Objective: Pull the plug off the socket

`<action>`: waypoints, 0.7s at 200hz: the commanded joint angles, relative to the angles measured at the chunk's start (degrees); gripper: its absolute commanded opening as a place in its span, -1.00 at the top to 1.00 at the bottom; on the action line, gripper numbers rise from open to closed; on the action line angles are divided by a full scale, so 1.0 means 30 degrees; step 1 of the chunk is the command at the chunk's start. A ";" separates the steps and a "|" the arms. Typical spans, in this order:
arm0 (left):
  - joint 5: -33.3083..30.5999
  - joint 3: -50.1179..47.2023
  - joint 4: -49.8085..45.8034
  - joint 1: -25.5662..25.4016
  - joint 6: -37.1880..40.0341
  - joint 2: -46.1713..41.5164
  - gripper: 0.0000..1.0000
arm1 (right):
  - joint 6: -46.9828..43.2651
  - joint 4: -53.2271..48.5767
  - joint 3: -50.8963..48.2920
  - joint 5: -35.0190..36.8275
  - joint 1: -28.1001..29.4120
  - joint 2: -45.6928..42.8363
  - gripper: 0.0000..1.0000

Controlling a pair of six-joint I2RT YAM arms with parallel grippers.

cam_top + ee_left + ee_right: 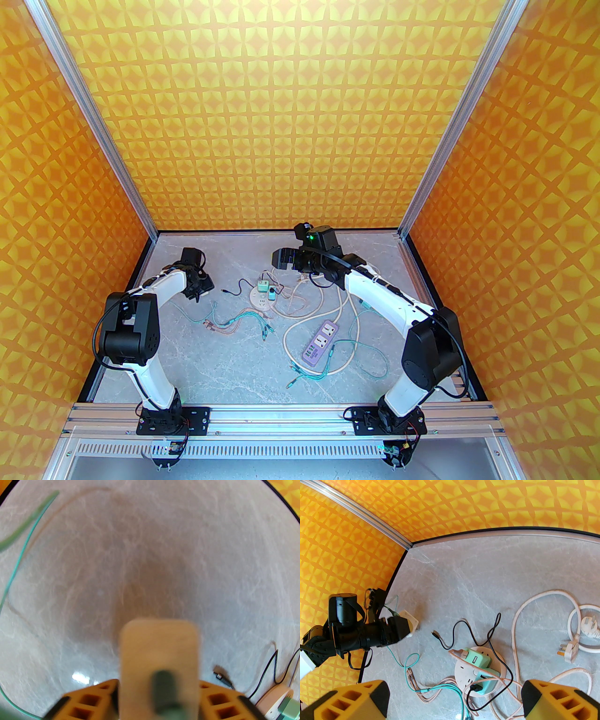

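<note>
Orange patterned walls (300, 117), grey marble tabletop (225, 365)

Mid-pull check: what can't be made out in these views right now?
- Left wrist view: beige plug at the left gripper is motion-blurred; grip unclear.
- Top view: that gripper's tips hidden under the left arm.
- Right wrist view: round socket outlets partly covered by green adapters.

Left arm (157, 375) and right arm (375, 300): white links, black joints, black cables. A green light (309, 237) marks the right wrist. Yellow fingers (354, 700), black-tipped.

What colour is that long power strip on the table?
Power strip: purple, clearest in the top view.
</note>
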 commanded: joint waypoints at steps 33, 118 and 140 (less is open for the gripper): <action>0.0555 0.0383 -0.3044 -0.0161 0.0003 -0.3105 -0.98 | -0.0497 0.0323 0.0572 0.0523 -0.0013 0.0156 -0.97; 0.0264 -0.3049 -0.0361 -0.1176 0.0282 -1.0051 -0.99 | -0.0868 -0.0515 0.0075 0.2599 -0.0038 -0.0924 -0.97; 0.0278 -0.3667 0.0981 -0.2245 0.0521 -1.1356 -0.99 | -0.1499 -0.1850 0.0483 0.2940 0.0365 -0.1090 -0.97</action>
